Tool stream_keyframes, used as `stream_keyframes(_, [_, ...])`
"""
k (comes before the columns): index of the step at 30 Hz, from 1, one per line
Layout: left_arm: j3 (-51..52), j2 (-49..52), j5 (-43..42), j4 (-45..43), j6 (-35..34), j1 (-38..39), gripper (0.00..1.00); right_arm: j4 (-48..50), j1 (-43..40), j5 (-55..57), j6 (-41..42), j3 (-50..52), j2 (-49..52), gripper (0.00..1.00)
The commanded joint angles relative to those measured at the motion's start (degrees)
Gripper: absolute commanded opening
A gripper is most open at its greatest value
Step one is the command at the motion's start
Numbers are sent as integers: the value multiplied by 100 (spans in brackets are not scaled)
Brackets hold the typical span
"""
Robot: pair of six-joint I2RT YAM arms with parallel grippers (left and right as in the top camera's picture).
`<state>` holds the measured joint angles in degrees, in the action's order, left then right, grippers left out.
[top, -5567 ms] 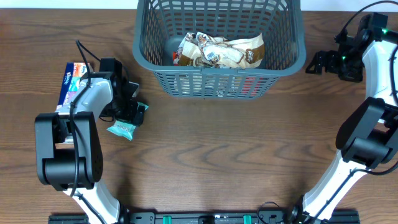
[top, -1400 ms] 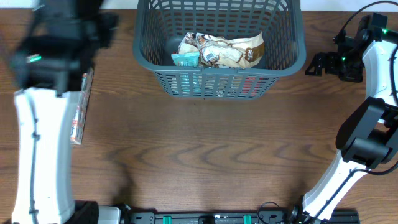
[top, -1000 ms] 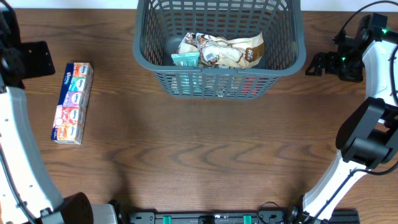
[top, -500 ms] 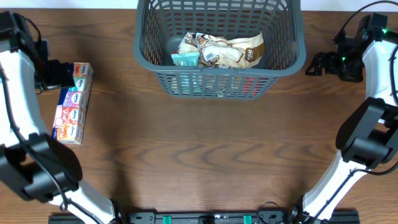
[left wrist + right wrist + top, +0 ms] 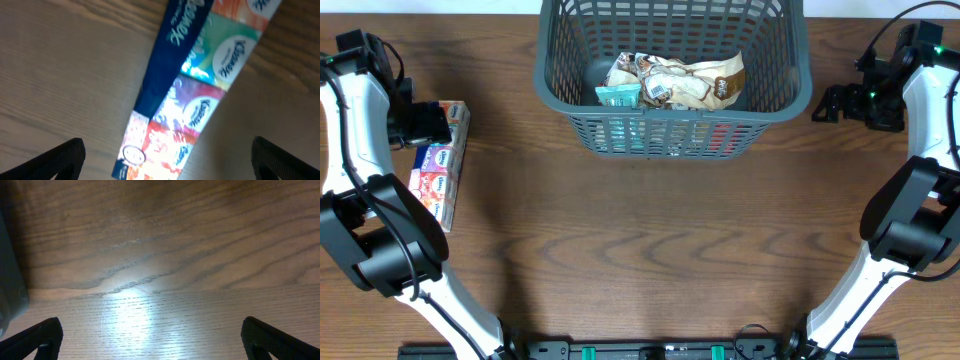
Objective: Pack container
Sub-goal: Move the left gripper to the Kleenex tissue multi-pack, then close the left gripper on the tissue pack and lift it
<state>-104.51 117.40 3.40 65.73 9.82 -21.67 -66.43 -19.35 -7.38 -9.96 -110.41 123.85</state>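
Pickup of the tissue pack (image 5: 437,168) looks like the step in hand. Your left gripper (image 5: 167,161) hangs over the pack's far end with its fingers spread wide and nothing between them yet. The pack lies flat near the table's left edge, well apart from the basket (image 5: 670,136). In the wrist view it runs on a slant, so the next move calls for turning the wrist until the fingers straddle the narrow width, then lowering and closing. The wrap looks slick and soft, so I'd expect a grip near one end to let the pack sag or swing — aim nearer the middle if you can reach. The basket sits at the far centre of the table and already holds crumpled snack bags (image 5: 685,80) and a small teal pack (image 5: 618,96). Its right half looks the freer place to drop into. Your right gripper (image 5: 155,339) is spread open and empty, low over bare wood just right of the basket. The table (image 5: 650,250) is dark wood grain with a glare patch under the right wrist. Of the room, only a pale strip shows along the far edge.
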Motion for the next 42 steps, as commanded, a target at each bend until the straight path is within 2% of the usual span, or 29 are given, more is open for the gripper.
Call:
stream_keyframes(1, [-11, 92, 122, -81, -122, -44, 99, -20, 26, 120, -85, 39, 13, 99])
stream_keyframes(10, [-11, 136, 581, -282, -651, -50, 99, -24, 26, 120, -83, 39, 13, 99])
stream_keyframes(11, [-11, 136, 328, -262, -597, -37, 99, -24, 26, 120, -83, 39, 13, 99])
stream_keyframes(15, [-11, 136, -1856, -105, 922, 50, 99, -20, 26, 122, -83, 39, 13, 99])
stream_keyframes(18, [-11, 136, -2643, -22, 1591, 63, 99, -20, 26, 142, -83, 39, 13, 99])
stream_keyframes(24, [-11, 136, -2433, 81, 2164, -42, 99, -24, 26, 160, -83, 39, 13, 99])
stream_keyframes(30, [-11, 136, -1580, 197, 2321, -264, 99, -48, 26, 160, -83, 39, 13, 99])
stream_keyframes(42, [-4, 461, -1325, 210, 2509, -361, 99, -59, 26, 160, -39, 39, 13, 99])
